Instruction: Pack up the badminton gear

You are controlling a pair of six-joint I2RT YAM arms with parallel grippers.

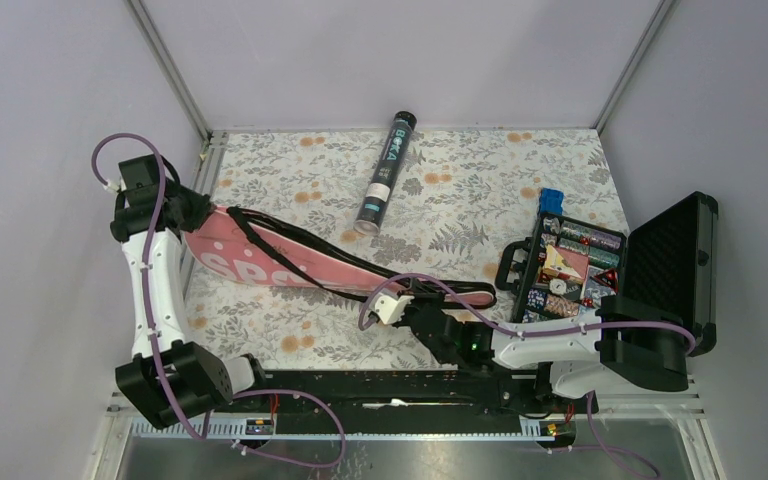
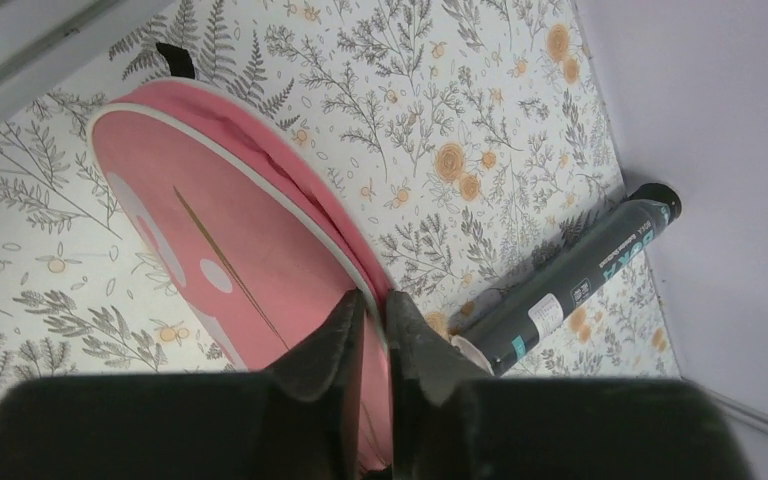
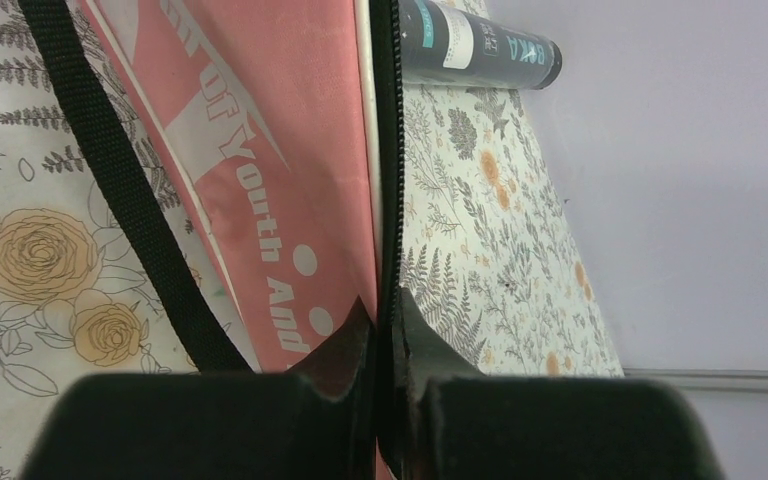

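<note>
The long pink bag (image 1: 260,262) lies across the floral table from left to lower middle, its black strap (image 1: 290,235) draped over it. My left gripper (image 1: 196,212) is at the bag's wide left end. In the left wrist view it (image 2: 372,300) is shut on the bag's (image 2: 220,230) piped pink edge. My right gripper (image 1: 412,300) is at the narrow right end. In the right wrist view it (image 3: 380,305) is shut on the black zip edge of the bag (image 3: 270,150). The black tube with teal print (image 1: 385,170) lies apart, at the back middle.
An open black case of patterned rolls (image 1: 570,270) stands at the right, its lid (image 1: 672,262) folded out toward the wall. A small blue toy (image 1: 551,200) sits just behind it. Grey walls close in the table on three sides.
</note>
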